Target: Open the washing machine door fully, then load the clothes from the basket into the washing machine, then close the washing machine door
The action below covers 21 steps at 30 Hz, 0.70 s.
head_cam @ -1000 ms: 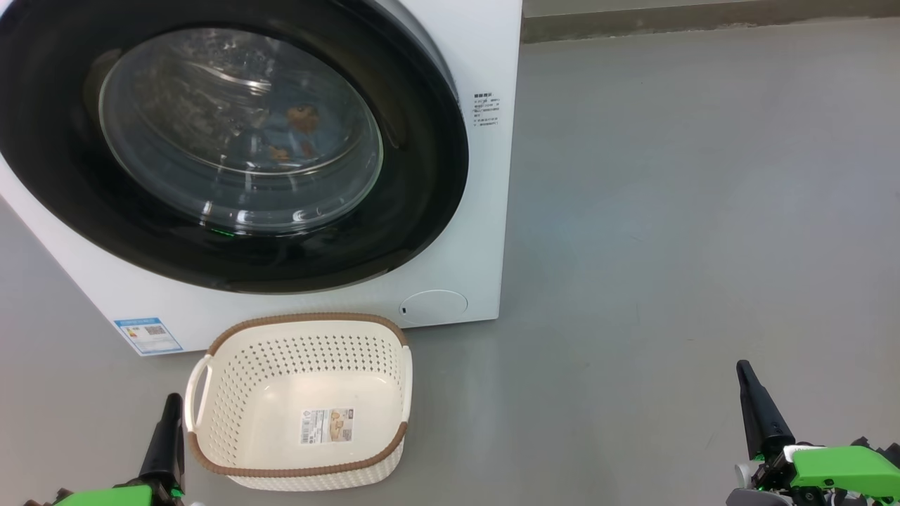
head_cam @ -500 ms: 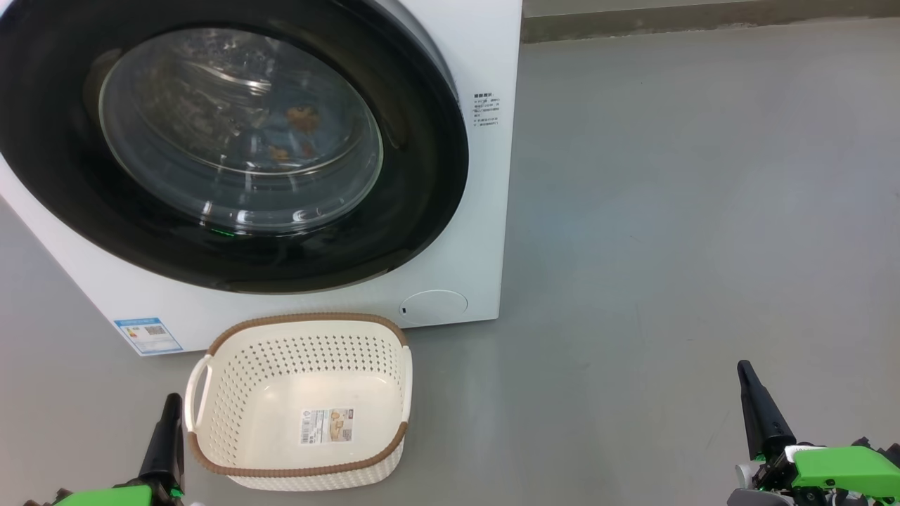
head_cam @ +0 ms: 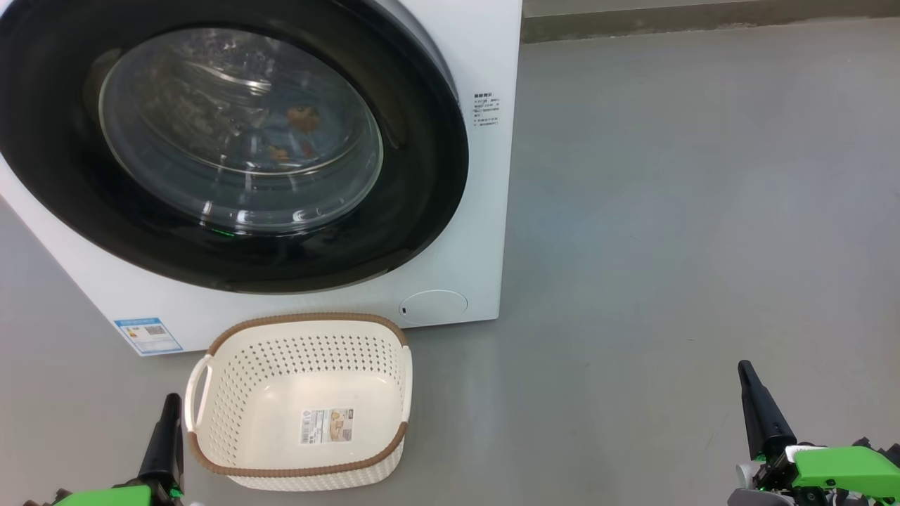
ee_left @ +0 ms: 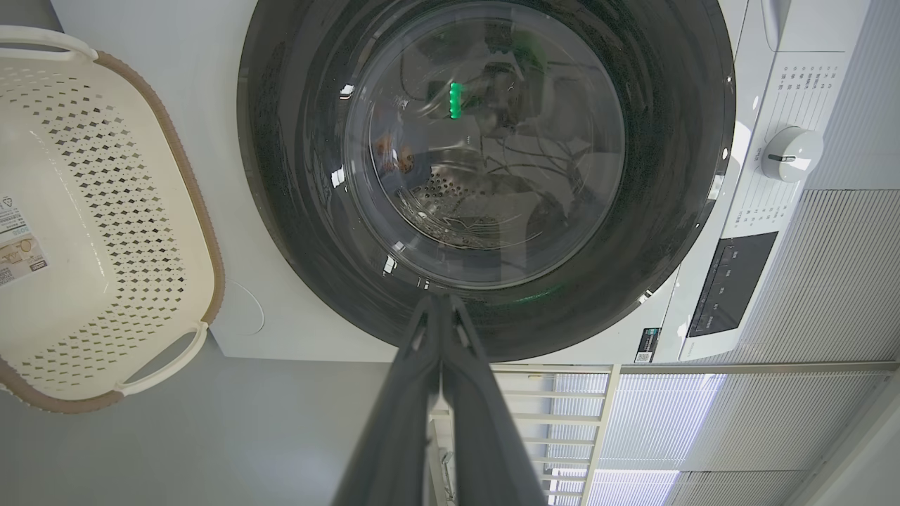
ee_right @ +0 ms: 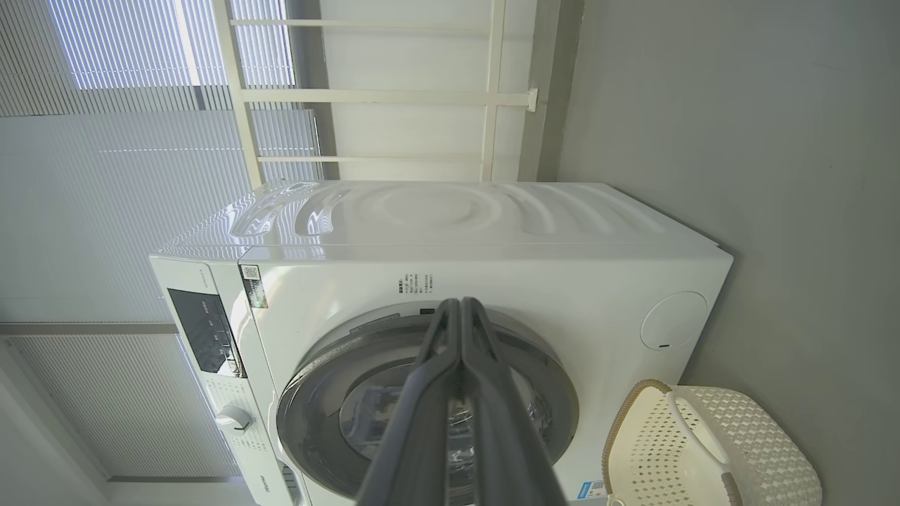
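The white washing machine (head_cam: 485,63) fills the upper left of the head view, its round black-rimmed door (head_cam: 422,211) ajar, standing out from the front. Through the glass I make out the clothes (head_cam: 299,130) as bluish fabric with orange patches inside the drum. On the floor before the machine sits the cream basket (head_cam: 225,379), empty, with a paper label on its bottom. My left gripper (head_cam: 171,404) is shut and empty just left of the basket. My right gripper (head_cam: 744,369) is shut and empty far to the right, above bare floor. Both wrist views face the door (ee_left: 281,211) (ee_right: 548,379).
Grey floor (head_cam: 668,211) stretches right of the machine to a dark skirting strip at the far wall. A round white service cap (head_cam: 434,307) and a blue energy label (head_cam: 148,335) sit low on the machine's front. White railings and blinds (ee_right: 140,105) stand behind it.
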{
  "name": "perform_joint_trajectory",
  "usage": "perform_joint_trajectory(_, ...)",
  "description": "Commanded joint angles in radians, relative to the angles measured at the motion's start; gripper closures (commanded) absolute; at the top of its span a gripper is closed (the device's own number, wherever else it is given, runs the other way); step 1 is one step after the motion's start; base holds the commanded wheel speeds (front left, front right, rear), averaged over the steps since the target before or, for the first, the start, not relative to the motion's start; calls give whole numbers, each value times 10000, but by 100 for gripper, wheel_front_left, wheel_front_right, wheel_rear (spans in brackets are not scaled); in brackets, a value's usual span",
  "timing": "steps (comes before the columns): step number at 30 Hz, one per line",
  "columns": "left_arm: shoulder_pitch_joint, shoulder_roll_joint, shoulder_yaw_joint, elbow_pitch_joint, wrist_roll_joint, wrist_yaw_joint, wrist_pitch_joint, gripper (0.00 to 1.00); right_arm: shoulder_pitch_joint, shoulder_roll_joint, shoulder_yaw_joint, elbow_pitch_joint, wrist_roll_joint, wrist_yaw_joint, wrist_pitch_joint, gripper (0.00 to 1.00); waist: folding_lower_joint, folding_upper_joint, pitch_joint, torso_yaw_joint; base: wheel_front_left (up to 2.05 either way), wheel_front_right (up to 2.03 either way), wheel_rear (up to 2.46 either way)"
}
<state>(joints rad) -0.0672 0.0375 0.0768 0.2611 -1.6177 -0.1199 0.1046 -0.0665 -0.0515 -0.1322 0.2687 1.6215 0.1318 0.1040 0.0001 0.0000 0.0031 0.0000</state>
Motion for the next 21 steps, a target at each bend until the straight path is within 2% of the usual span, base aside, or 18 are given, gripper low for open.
perform_joint_trajectory(1, -406, 153, 343, -160, 69, -107, 65, 100, -410, -28, 232, -242, -90, -11, 53, 100, 0, 0, 0, 0, 0, 0, 0)
perform_joint_trajectory(21, -407, 147, 353, -160, 78, -107, 73, 100, -411, -17, 217, -242, -103, -11, 66, 100, 0, 0, 0, 0, 0, 0, 0)
